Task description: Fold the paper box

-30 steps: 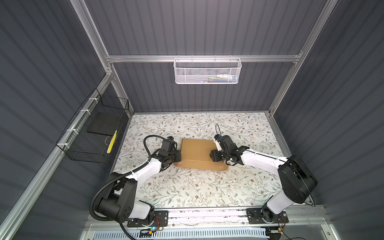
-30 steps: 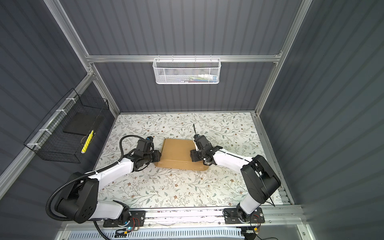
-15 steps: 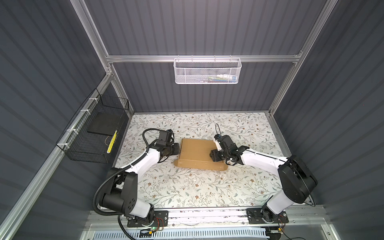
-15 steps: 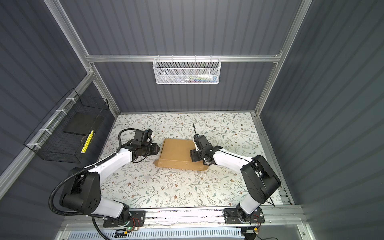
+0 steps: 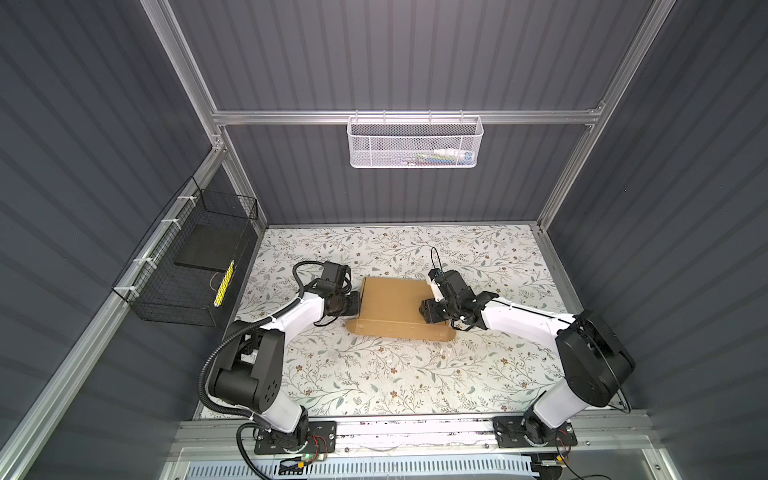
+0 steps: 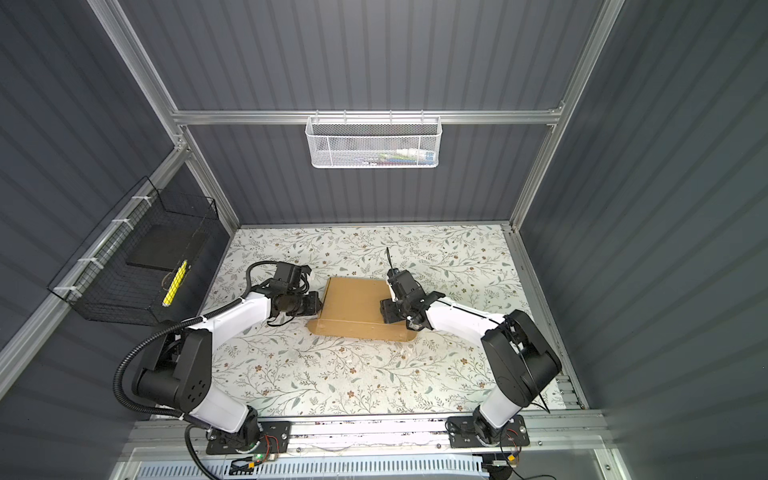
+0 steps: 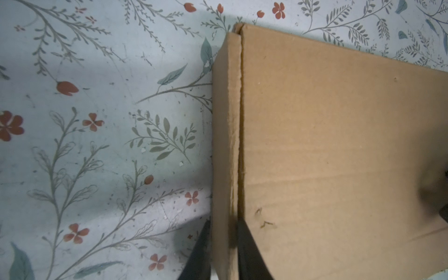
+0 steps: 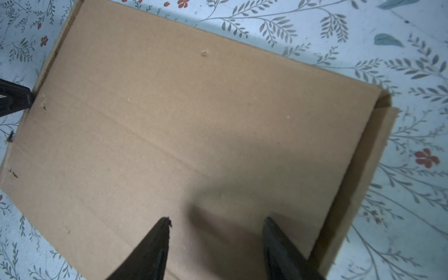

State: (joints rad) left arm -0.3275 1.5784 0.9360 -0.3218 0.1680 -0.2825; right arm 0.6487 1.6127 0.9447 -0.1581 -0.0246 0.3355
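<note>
paper box [image 5: 392, 301] sits mid-bench between the two arms, with the brown lid [image 8: 194, 109] down over the tray, so the main body looks formed. Not finished though. The long front flap [image 5: 399, 331] with rounded ends lies splayed on the bench [image 5: 374, 374] along the near edge and looks untucked. At the right end the right side wall [image 8: 363, 169] stands off from the lid with a dark gap showing. Left end effector [image 5: 354, 302] is at the box's left end, fingers [image 7: 247, 244] either side of the left side wall [image 7: 225, 121] with no gap visible, so I read it as clamped on that wall. Right end effector [image 8: 217, 219] is spread wide over the lid near the right end, nothing between its tips. They look down on the cardboard, but contact is hard to confirm. My read: late stage, with seating the sides and tucking the front flap left to do. Box interior is hidden. Can't tell whether the left inner finger is under the lid edge or over it. Black wire basket [image 5: 195, 266] and white mesh basket [image 5: 415, 141] hang on the walls, well clear.
</note>
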